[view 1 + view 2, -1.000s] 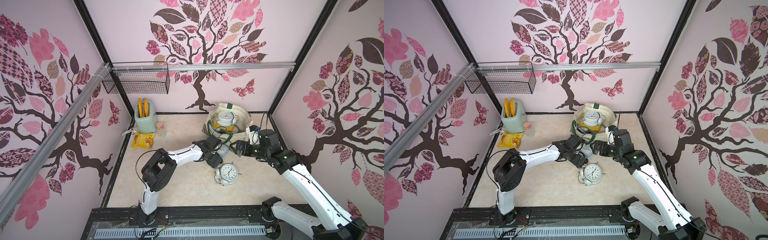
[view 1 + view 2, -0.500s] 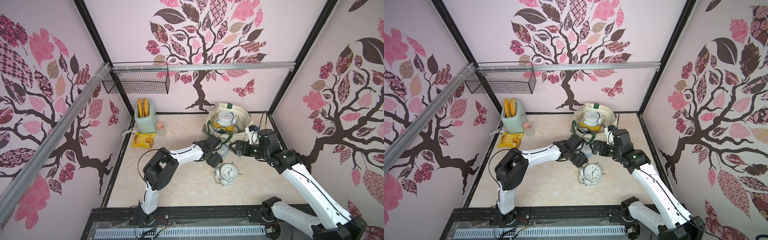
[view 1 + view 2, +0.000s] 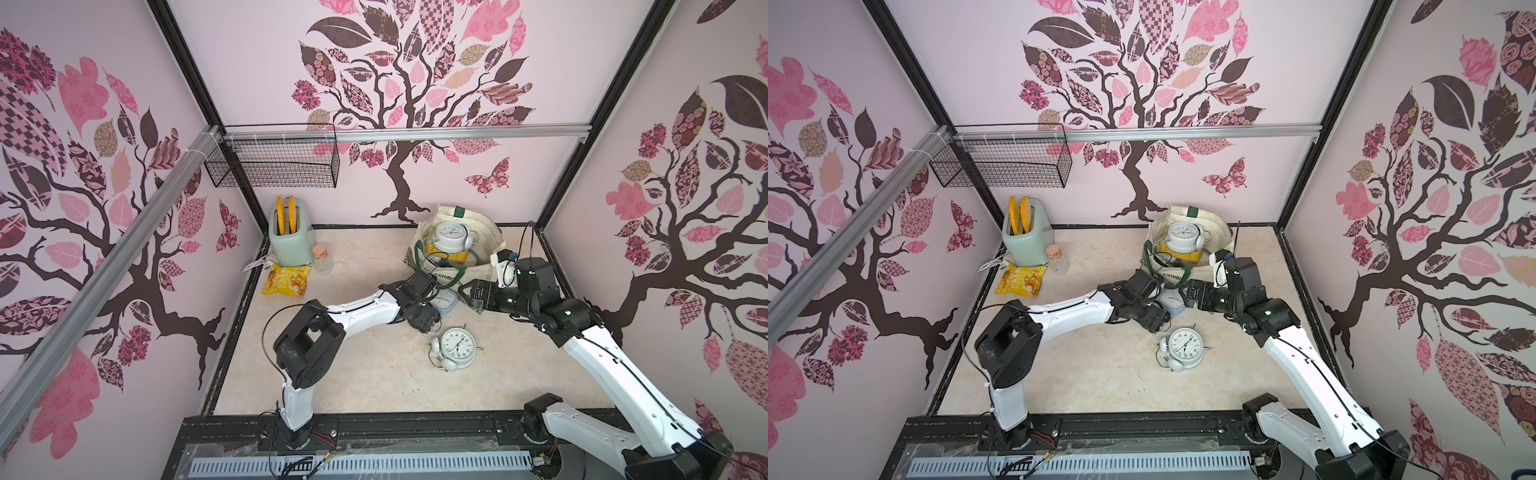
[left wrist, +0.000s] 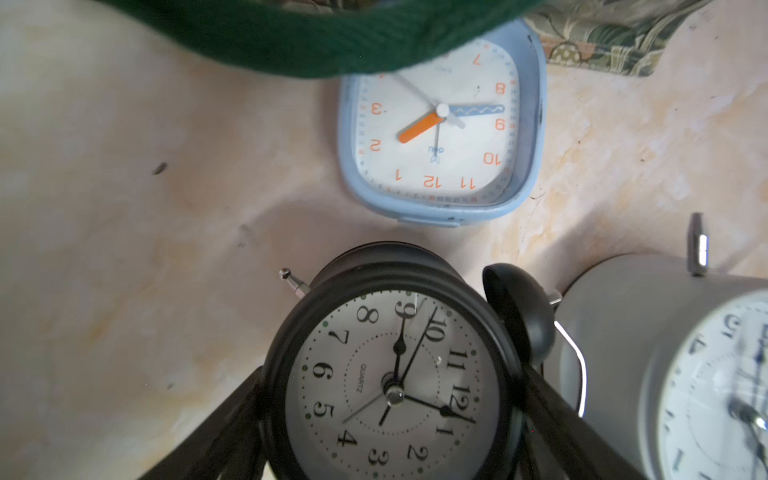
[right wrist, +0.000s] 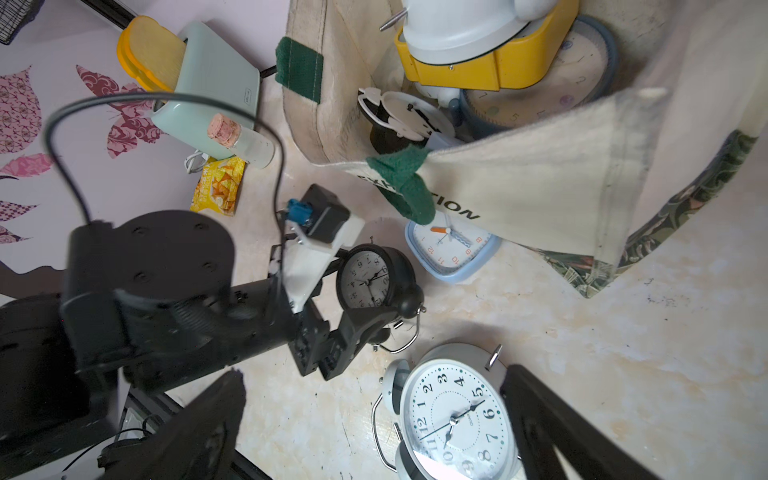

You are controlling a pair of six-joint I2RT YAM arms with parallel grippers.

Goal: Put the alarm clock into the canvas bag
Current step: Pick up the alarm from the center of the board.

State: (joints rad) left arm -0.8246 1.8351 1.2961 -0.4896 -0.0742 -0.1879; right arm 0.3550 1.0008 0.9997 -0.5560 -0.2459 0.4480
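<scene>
one black alarm clock [image 5: 368,276] pinched in the left end effector [image 4: 390,386] — right end effector [image 5: 374,378] spread wide.

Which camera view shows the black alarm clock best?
The left wrist view: the black alarm clock fills much of the picture, dial sharp and readable, between the fingers of the left pincer. The right wrist view shows it smaller and at an angle. In both top views the left arm hides most of it.
</scene>
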